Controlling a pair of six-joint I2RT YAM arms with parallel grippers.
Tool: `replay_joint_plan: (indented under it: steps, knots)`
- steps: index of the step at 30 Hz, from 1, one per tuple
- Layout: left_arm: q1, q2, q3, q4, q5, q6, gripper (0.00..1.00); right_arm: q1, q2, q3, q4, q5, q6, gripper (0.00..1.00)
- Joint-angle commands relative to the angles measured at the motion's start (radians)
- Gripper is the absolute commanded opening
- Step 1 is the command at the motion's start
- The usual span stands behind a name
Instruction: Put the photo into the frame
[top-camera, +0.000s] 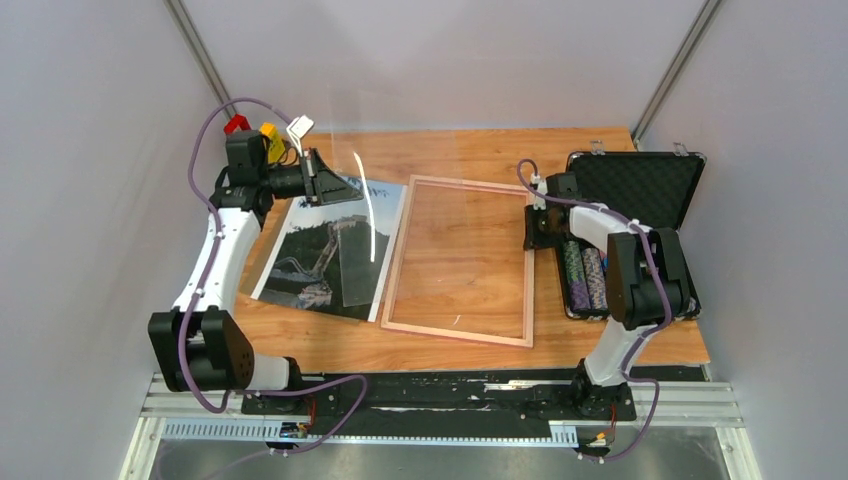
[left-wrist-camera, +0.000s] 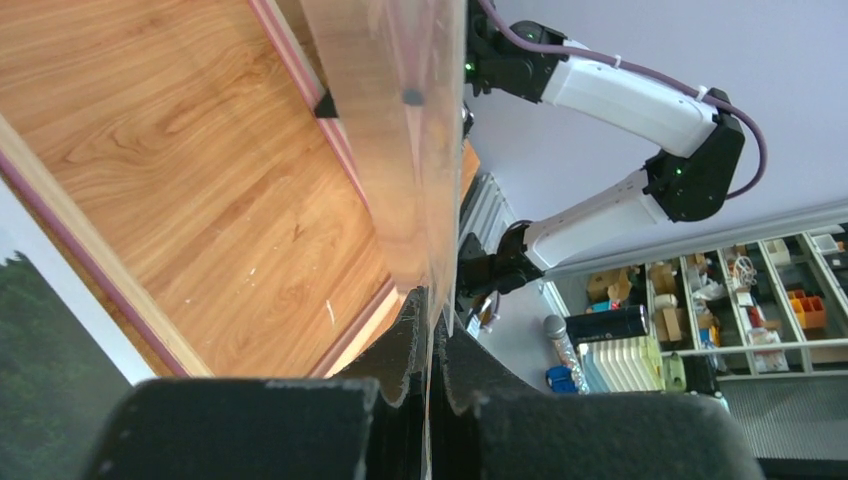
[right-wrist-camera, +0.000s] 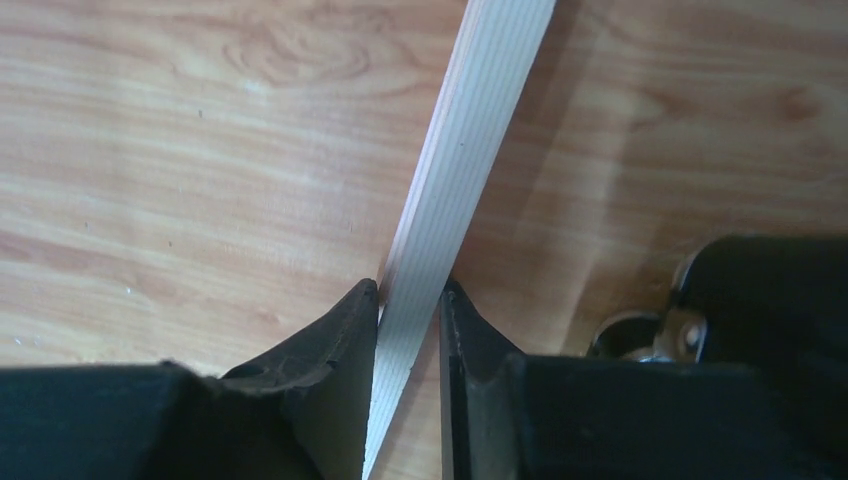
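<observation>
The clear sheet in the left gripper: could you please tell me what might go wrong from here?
1. The left gripper pinches the clear sheet at one edge only, and it bows in the top view; it could slip or flex free.
2. The sheet hangs over the photo, so lowering it might drag the print.
3. The right gripper grips only the thin rail of the frame; it might slip off or push the frame askew.

A wood-grain table (top-camera: 470, 150) carries three things. The photo (top-camera: 300, 262) lies flat on the left. The frame (top-camera: 455, 334) lies flat in the middle, just beside it, with the tabletop showing through. An open black case (top-camera: 636, 186) sits at the right edge.
</observation>
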Motion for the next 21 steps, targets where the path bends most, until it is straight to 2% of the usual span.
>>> replay_joint_plan:
  steps: [1, 3, 6, 8, 12, 14, 18, 21]
  knots:
    - [-0.026, -0.026, -0.011, 0.120, 0.002, -0.063, 0.00, -0.003, 0.061, 0.097, 0.024, -0.017, 0.001, 0.18]
    - [-0.052, -0.010, -0.022, 0.151, -0.001, -0.080, 0.00, -0.004, 0.086, 0.126, 0.023, -0.014, 0.001, 0.17]
    - [-0.070, 0.009, -0.072, 0.322, 0.008, -0.199, 0.00, -0.006, 0.115, 0.173, 0.024, -0.019, 0.001, 0.19]
    - [-0.079, 0.020, -0.099, 0.428, 0.010, -0.272, 0.00, -0.006, 0.118, 0.192, 0.021, -0.023, 0.030, 0.27]
    - [-0.094, 0.047, -0.125, 0.537, 0.003, -0.342, 0.00, -0.008, 0.071, 0.201, 0.007, -0.023, 0.032, 0.53]
    - [-0.098, 0.060, -0.148, 0.631, -0.002, -0.410, 0.00, -0.009, 0.031, 0.200, -0.002, -0.035, 0.027, 0.61]
    - [-0.107, 0.098, -0.192, 0.836, -0.016, -0.566, 0.00, -0.014, -0.058, 0.194, -0.024, -0.052, 0.018, 0.69]
    - [-0.119, 0.147, -0.199, 0.916, -0.018, -0.647, 0.00, -0.029, -0.115, 0.189, -0.040, -0.031, 0.014, 0.71]
